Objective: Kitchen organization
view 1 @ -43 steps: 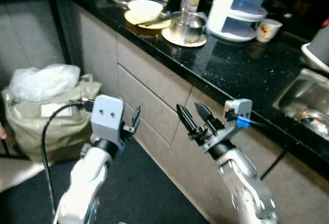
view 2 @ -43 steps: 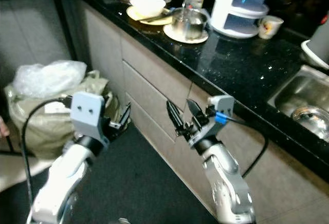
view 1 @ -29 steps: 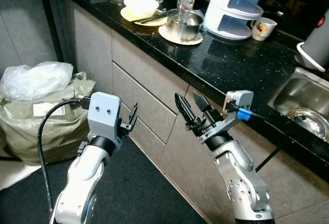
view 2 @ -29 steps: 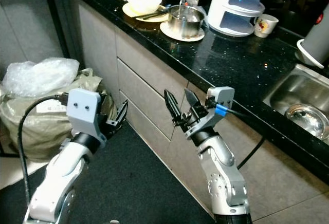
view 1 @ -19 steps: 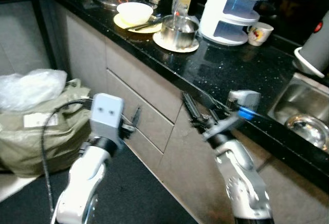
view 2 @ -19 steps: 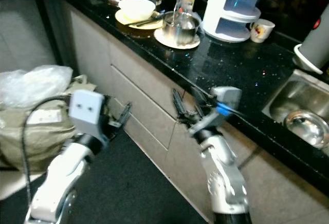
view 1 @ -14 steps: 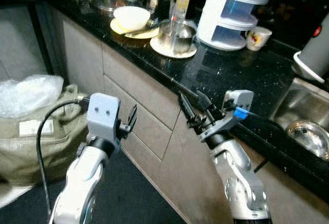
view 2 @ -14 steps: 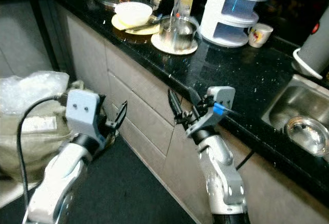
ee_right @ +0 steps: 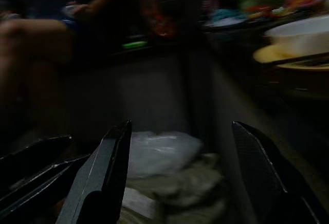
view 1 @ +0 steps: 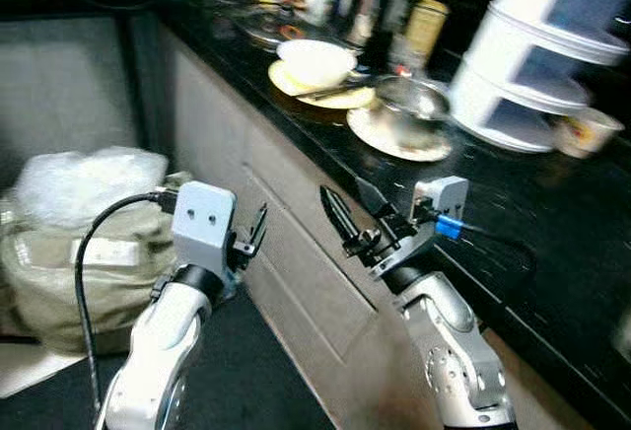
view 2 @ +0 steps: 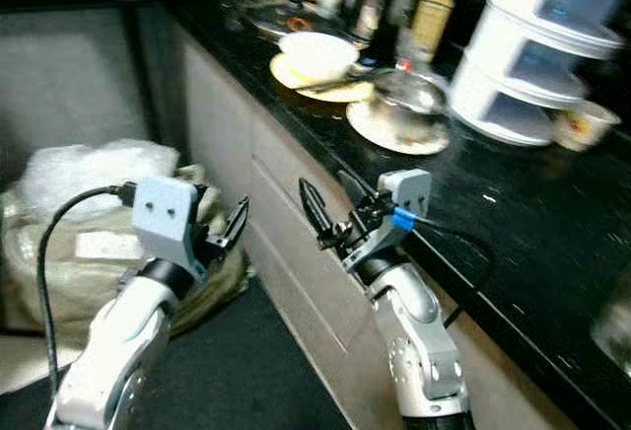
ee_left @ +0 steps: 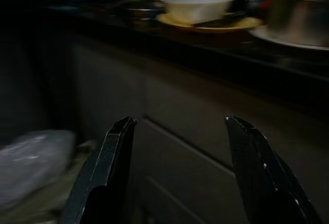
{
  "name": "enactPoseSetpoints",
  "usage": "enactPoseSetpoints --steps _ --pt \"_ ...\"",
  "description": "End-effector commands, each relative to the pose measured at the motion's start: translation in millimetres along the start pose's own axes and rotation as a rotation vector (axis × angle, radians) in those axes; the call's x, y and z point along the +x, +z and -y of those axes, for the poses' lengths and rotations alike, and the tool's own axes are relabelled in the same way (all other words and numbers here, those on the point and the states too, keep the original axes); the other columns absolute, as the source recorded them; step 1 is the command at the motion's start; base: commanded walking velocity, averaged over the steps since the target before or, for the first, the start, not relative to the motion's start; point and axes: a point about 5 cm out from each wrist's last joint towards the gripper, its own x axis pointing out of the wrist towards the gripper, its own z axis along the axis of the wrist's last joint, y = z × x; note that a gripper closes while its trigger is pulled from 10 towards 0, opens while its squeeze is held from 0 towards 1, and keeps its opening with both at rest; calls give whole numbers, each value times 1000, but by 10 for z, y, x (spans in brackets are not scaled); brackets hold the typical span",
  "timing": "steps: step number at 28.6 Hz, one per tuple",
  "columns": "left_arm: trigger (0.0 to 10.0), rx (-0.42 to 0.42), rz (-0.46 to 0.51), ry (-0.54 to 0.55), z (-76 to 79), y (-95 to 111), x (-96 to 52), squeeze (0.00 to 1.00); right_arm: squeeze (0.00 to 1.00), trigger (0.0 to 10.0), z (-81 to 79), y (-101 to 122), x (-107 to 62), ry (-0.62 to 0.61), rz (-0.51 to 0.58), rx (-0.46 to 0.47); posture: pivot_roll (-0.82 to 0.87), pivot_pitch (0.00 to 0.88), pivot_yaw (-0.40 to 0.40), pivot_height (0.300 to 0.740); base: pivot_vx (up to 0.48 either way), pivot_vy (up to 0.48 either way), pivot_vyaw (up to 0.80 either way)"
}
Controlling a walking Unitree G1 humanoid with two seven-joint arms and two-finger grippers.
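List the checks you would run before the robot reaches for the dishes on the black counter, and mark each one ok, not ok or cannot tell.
1. Left gripper open and empty: ok.
2. Right gripper open and empty: ok.
3. White bowl sits upright on its yellow plate: ok.
4. Steel pot rests on its own plate: ok.
5. Both grippers level with the counter: ok, they are held at about its height, before the drawers.
6. Head views sharp enough to aim: not ok, blurred.

Stuffed sack (view 1: 69, 243) on floor beside grey cabinet drawers (view 1: 286, 243); plastic bag (view 1: 84, 179) atop.
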Motion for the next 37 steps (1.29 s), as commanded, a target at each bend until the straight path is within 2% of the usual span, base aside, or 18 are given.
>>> enactPoseSetpoints --steps 1,13,16,21,28,31,34,35,36,37 --pt "10000 -6 -8 -20 49 -26 2 0 0 10000 58 32 -28 -23 19 6 161 8 -178 740 371 0 419" --pt "10000 -2 -10 -37 60 -30 9 0 0 10000 91 244 101 -79 102 7 163 9 -172 740 356 0 0" --pt "10000 -2 -8 -45 65 -27 10 0 0 10000 125 305 129 -104 113 1 163 10 -173 740 0 0 0" --pt "10000 4 0 -63 86 -17 9 0 0 10000 176 425 166 -124 136 -19 162 13 -171 740 0 0 -800" --pt "10000 4 1 -65 88 -15 14 0 0 10000 150 496 209 -125 161 -45 163 16 -173 740 0 0 -800" --pt "10000 4 0 -66 90 -15 15 0 0 10000 130 541 243 -121 165 -101 162 18 -173 740 0 0 0" --pt "10000 6 0 -71 97 -15 20 0 0 10000 144 561 312 -132 117 -298 160 17 -174 740 0 0 0" --pt "10000 6 0 -71 97 -15 20 0 0 10000 144 561 312 -132 117 -298 160 17 -174 740 0 0 0" --pt "10000 7 0 -72 99 -16 22 0 0 10000 154 540 337 -138 94 -364 160 17 -174 740 0 0 0" --pt "10000 7 0 -72 99 -16 22 0 0 10000 154 540 337 -138 94 -364 160 17 -174 740 0 0 0"
